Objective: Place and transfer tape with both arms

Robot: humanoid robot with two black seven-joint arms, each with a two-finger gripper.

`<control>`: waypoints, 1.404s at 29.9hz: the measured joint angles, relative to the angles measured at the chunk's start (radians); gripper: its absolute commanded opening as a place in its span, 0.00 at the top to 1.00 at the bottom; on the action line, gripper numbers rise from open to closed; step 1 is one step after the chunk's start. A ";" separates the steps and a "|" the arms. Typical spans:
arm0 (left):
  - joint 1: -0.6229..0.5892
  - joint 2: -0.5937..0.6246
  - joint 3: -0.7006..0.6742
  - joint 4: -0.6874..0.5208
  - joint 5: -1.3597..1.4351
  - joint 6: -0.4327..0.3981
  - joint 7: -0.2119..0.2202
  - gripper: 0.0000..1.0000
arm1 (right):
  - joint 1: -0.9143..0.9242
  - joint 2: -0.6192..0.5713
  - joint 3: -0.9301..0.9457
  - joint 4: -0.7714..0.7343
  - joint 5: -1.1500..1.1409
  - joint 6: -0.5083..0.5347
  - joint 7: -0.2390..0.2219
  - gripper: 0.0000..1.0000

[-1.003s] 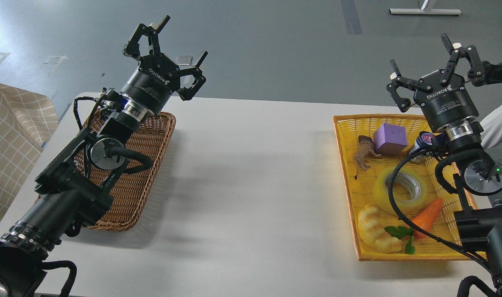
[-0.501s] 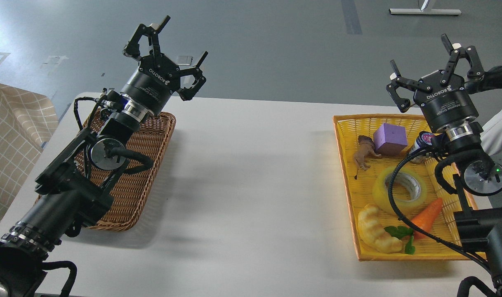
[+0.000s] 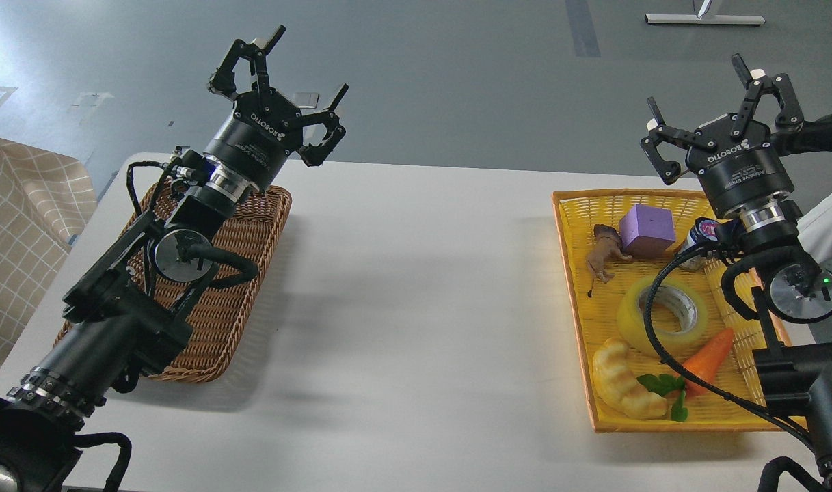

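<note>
The tape (image 3: 664, 313), a translucent yellow roll with a grey-white core, lies in the yellow basket (image 3: 571, 273) at the right, partly crossed by a black cable. My right gripper (image 3: 720, 102) is open and empty, held up beyond the far end of that basket, well above the tape. My left gripper (image 3: 279, 85) is open and empty, raised above the far end of the brown wicker basket (image 3: 231, 301) at the left.
The yellow basket also holds a purple block (image 3: 647, 229), a brown animal figure (image 3: 604, 251), a small bottle (image 3: 703, 234), a toy carrot (image 3: 706, 355) and a pale croissant toy (image 3: 624, 383). A white table (image 3: 416, 307) lies between the baskets. A checked cloth (image 3: 19, 225) is at far left.
My left gripper has hardly moved. The right gripper has hardly moved. Nothing was picked up.
</note>
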 measured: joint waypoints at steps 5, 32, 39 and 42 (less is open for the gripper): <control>0.001 0.000 0.001 0.000 0.000 0.000 0.000 0.02 | -0.001 -0.001 0.000 0.000 0.000 0.000 0.000 0.00; 0.004 -0.002 0.000 0.000 0.000 0.000 -0.001 0.02 | -0.011 -0.040 0.000 0.019 0.000 0.000 -0.001 0.00; 0.009 -0.002 0.000 0.000 0.000 0.000 -0.001 0.02 | -0.023 -0.112 -0.009 0.038 -0.006 0.000 -0.001 0.00; 0.010 -0.003 0.000 0.000 0.000 0.000 -0.001 0.02 | -0.030 -0.151 -0.016 0.047 -0.013 0.000 -0.001 0.00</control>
